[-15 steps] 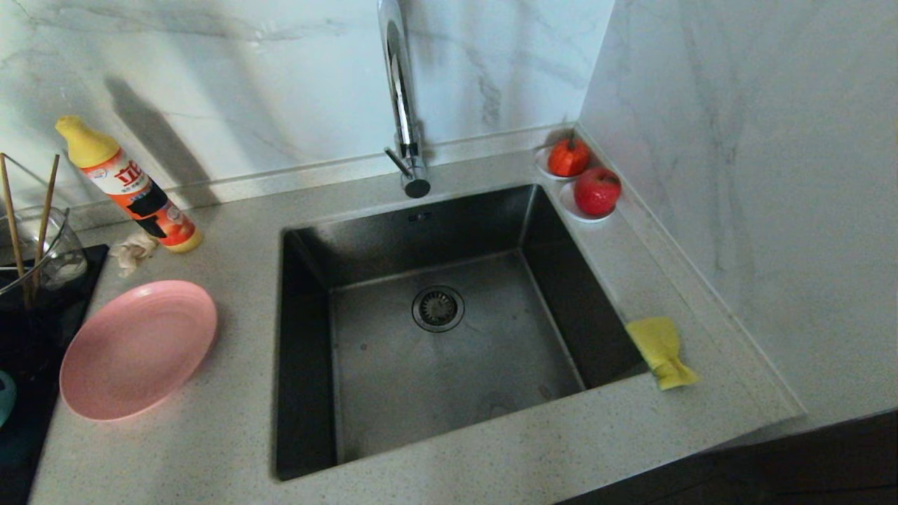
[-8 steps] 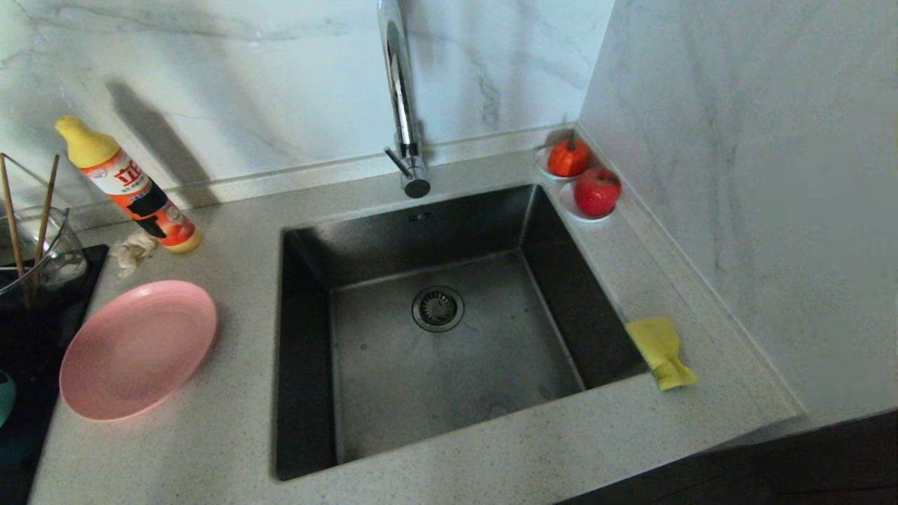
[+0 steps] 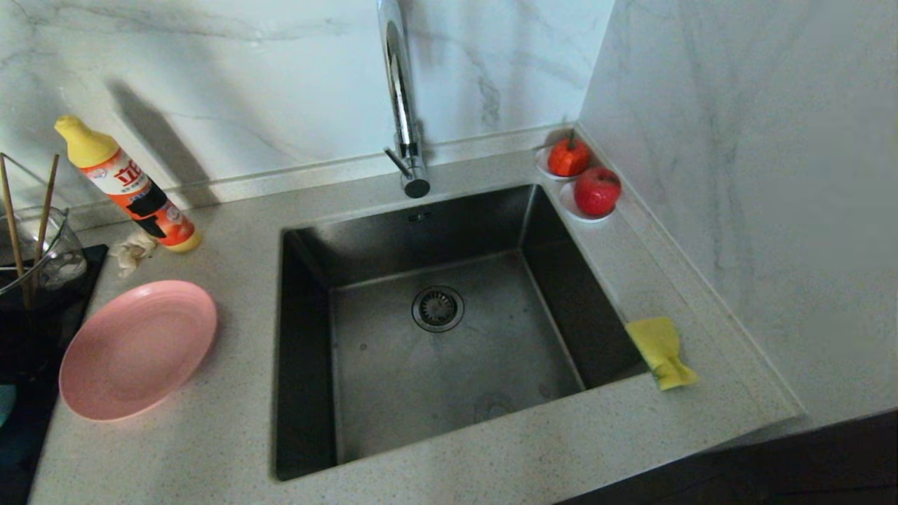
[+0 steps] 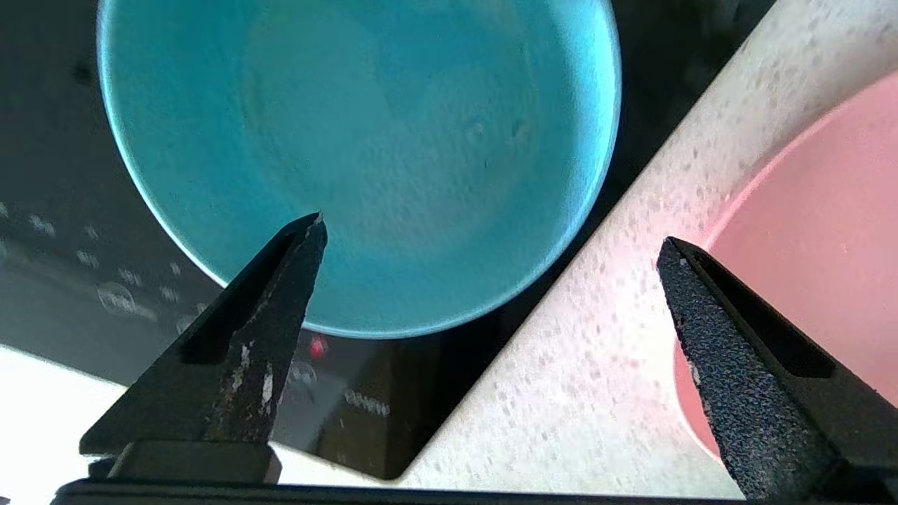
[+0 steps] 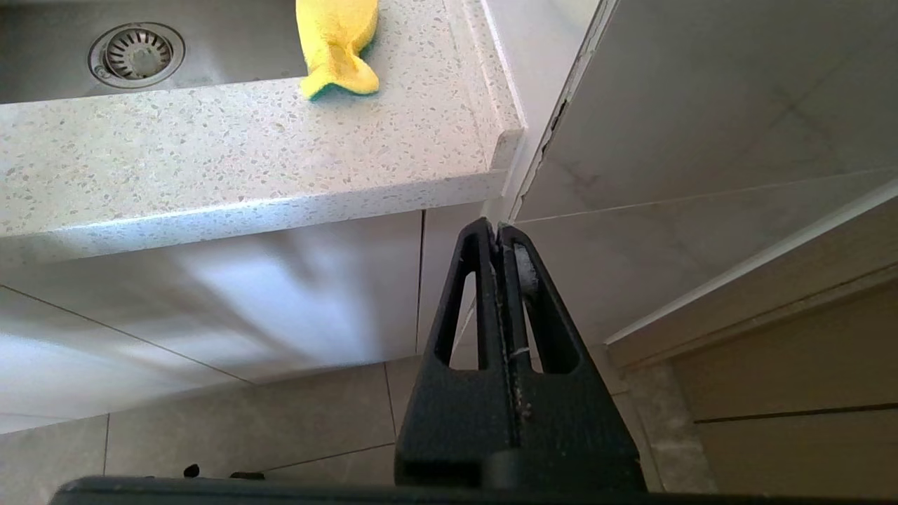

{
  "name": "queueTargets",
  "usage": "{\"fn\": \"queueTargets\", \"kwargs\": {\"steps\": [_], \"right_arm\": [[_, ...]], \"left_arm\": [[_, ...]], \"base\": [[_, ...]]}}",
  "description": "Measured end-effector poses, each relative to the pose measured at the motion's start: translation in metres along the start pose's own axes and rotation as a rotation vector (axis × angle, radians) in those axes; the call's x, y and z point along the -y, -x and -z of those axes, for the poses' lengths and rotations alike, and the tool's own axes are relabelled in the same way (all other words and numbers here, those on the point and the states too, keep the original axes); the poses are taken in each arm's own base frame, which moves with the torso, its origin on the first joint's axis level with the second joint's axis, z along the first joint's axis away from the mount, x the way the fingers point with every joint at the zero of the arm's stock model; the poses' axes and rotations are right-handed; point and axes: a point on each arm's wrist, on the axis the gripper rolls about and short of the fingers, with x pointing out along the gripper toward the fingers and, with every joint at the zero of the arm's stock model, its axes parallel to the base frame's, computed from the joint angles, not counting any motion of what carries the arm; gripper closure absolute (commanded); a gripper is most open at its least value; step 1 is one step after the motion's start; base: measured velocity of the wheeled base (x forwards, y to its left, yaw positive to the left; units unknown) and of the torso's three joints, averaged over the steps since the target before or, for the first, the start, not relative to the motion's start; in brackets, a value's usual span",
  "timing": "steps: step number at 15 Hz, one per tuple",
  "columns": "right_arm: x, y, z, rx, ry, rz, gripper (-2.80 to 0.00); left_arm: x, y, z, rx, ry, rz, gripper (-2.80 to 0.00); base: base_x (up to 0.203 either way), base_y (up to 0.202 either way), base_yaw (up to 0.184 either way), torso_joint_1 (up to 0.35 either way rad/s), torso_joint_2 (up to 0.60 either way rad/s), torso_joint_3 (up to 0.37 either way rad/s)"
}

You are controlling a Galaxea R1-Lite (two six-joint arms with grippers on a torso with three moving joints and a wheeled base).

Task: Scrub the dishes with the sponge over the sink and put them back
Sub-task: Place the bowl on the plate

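Observation:
Seen from the left wrist, my left gripper (image 4: 492, 230) hangs open with nothing between its fingers. One fingertip is over the teal-blue bowl (image 4: 358, 147), the other at the rim of the pink plate (image 4: 828, 231). The bowl sits on a black cooktop. The plate (image 3: 137, 347) lies on the counter left of the sink (image 3: 435, 330). The chopsticks (image 3: 43, 210) stand in a glass container at the far left. The yellow sponge (image 3: 659, 351) lies on the sink's right rim. My right gripper (image 5: 499, 228) is shut and parked above and just past the counter's front edge, near the sponge (image 5: 337, 42).
A yellow-capped detergent bottle (image 3: 130, 186) and a crumpled cloth (image 3: 133, 252) lie behind the plate. The glass container (image 3: 42, 252) stands on the black cooktop (image 3: 42, 330). The chrome faucet (image 3: 403, 105) rises behind the sink. Two saucers with red fruit (image 3: 596, 191) sit in the back right corner.

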Motion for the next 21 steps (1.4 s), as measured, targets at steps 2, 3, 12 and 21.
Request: {"fn": "queueTargets", "kwargs": {"steps": [2,3,12,21], "right_arm": [[0.000,0.000,0.000,0.000,0.000,0.000,0.00],[0.000,0.000,0.000,0.000,0.000,0.000,0.00],[0.000,0.000,0.000,0.000,0.000,0.000,0.00],[0.000,0.000,0.000,0.000,0.000,0.000,0.00]], "left_arm": [[0.001,-0.002,-0.002,-0.010,-0.003,-0.004,-2.80],[0.001,-0.003,-0.004,-0.010,-0.007,-0.007,-2.80],[-0.004,-0.017,-0.008,-0.032,-0.004,-0.015,-2.80],[-0.007,-0.026,-0.009,-0.045,-0.016,-0.034,0.00]], "base": [[0.000,0.000,0.000,0.000,0.00,0.000],[0.000,0.000,0.000,0.000,0.00,0.000],[0.000,0.000,0.000,0.000,0.00,0.000],[0.000,0.000,0.000,0.000,0.00,0.000]]}}
